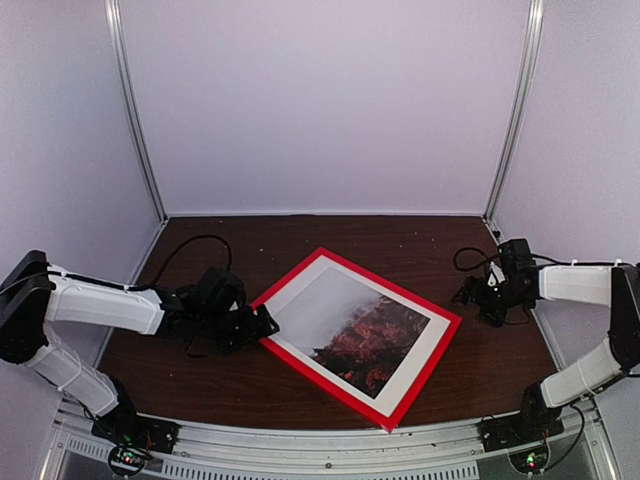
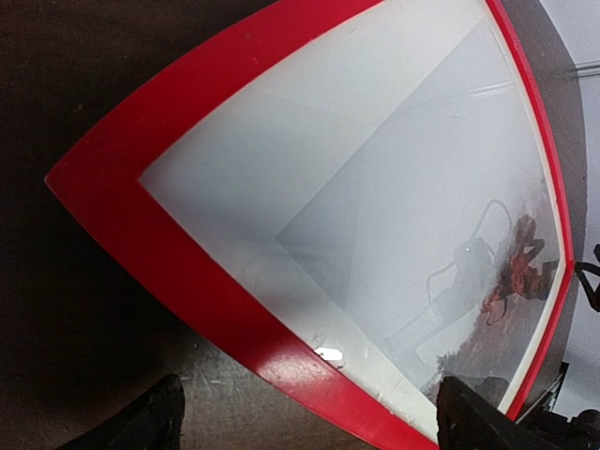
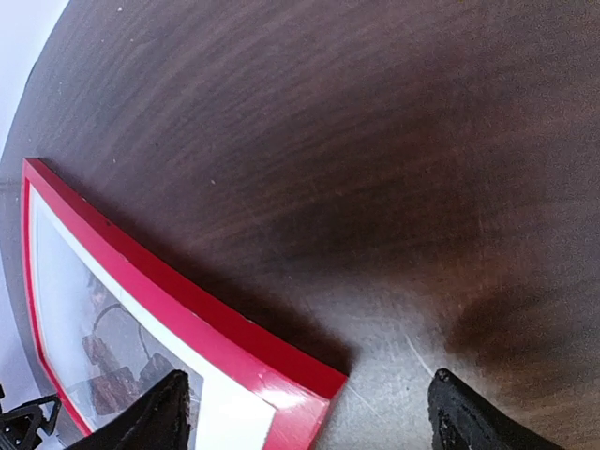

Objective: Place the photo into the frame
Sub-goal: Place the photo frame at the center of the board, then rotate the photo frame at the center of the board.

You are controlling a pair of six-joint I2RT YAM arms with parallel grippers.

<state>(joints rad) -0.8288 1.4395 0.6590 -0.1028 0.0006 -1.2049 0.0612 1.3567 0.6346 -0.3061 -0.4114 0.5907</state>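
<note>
Photo (image 1: 350,335) of red-orange land under grey mist lies white-bordered inside the red frame (image 1: 325,383), flat and turned cornerwise on the brown counter (image 1: 430,240). The left hand (image 1: 262,325) is at the frame's left corner and the right hand (image 1: 478,298) is near its right corner.

From the left wrist, the hand (image 2: 314,431) is spread wide over the frame's edge (image 2: 187,272) and grasps nothing.

From the right wrist, the hand (image 3: 309,422) is released and empty, just beside the frame's corner (image 3: 187,300).
</note>
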